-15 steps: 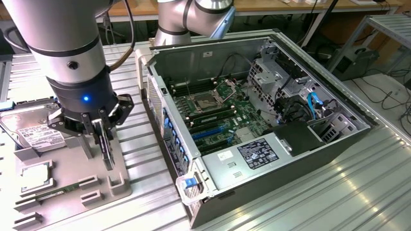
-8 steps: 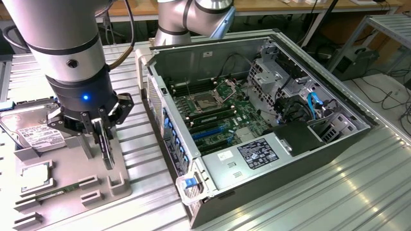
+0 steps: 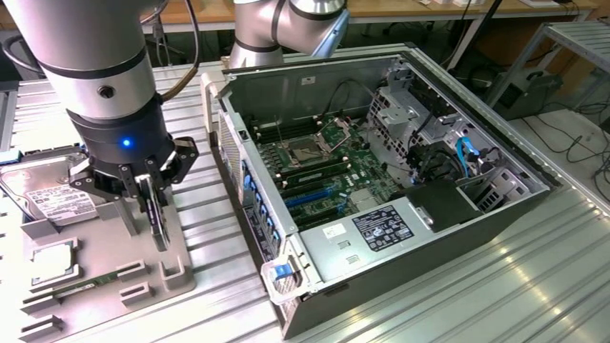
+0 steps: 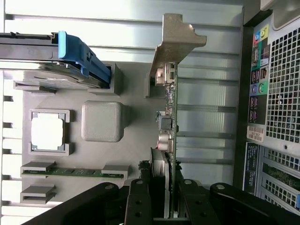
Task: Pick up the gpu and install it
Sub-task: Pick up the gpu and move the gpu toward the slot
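The gpu [image 3: 160,229] is gripped on edge by the claw [image 3: 151,204], closed across its thin board, at the grey parts tray [image 3: 105,246] on the counter [image 3: 429,307] beside the open computer case [image 3: 448,250]. Standing it upright seemingly leaves both faces reachable.

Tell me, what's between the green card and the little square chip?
A raised gray block sits between the gpu, that green card standing on edge, and the square chip. The wrist view shows it.

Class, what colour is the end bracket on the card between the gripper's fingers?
Silver-grey; the bracket of the card shows best in the wrist view.
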Available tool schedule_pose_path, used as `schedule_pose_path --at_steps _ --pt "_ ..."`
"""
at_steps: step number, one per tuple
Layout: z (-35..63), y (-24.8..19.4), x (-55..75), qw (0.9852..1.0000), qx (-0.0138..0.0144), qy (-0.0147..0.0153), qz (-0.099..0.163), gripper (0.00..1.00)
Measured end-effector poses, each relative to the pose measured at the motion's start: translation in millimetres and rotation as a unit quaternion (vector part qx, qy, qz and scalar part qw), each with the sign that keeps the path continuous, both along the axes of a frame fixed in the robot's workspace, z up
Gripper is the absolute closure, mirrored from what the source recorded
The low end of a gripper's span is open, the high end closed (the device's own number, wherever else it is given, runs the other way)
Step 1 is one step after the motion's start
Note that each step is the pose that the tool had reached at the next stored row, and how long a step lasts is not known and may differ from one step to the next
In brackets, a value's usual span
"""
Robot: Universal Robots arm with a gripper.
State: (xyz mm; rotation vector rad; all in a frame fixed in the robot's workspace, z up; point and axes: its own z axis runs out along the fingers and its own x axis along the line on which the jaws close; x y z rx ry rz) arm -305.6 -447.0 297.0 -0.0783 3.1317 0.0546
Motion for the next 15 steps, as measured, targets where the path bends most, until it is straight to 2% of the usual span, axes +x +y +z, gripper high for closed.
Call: schedule_pose_path --at_steps 15 --pt "4.9 0.0 0.0 1.0 0.0003 0.0001 0.0 0.73"
